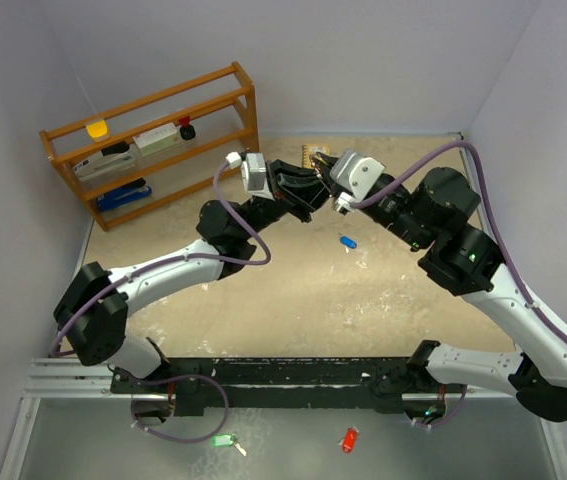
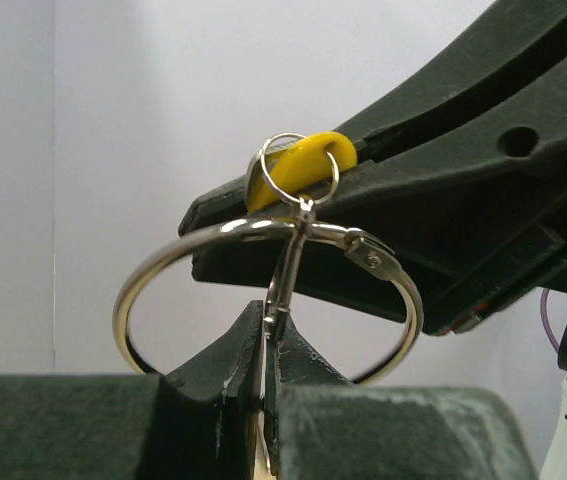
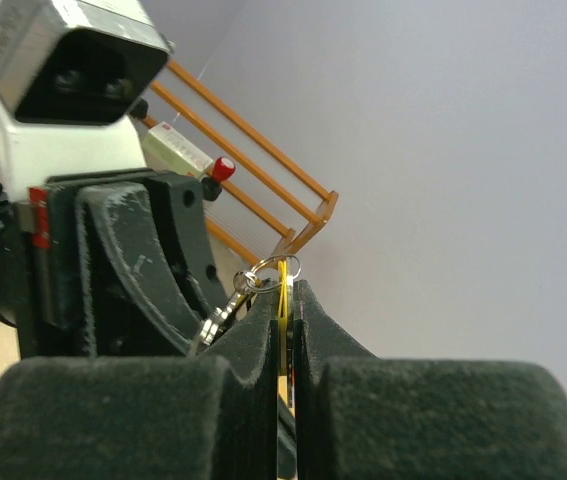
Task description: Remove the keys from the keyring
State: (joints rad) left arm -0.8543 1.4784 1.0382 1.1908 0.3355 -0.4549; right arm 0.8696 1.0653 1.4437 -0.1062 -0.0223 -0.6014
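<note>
The two grippers meet above the far middle of the table. My left gripper (image 1: pixel 301 196) (image 2: pixel 266 325) is shut on a thin silver link of the keyring (image 2: pixel 163 262), a large silver hinged ring standing upright above its fingers. My right gripper (image 1: pixel 325 190) (image 3: pixel 285 296) is shut on a yellow-headed key or tag (image 2: pixel 298 165) (image 3: pixel 283 300). A small silver split ring (image 2: pixel 335 172) (image 3: pixel 268 268) joins the yellow tag to the link. A blue-headed key (image 1: pixel 348 241) lies loose on the table below the grippers. Silver and white keys are out of view.
A wooden shelf rack (image 1: pixel 153 140) with small items stands at the back left. A green tag (image 1: pixel 223 439) and a red tag (image 1: pixel 349 439) lie on the grey strip in front of the arm bases. Grey walls close the table's sides and back.
</note>
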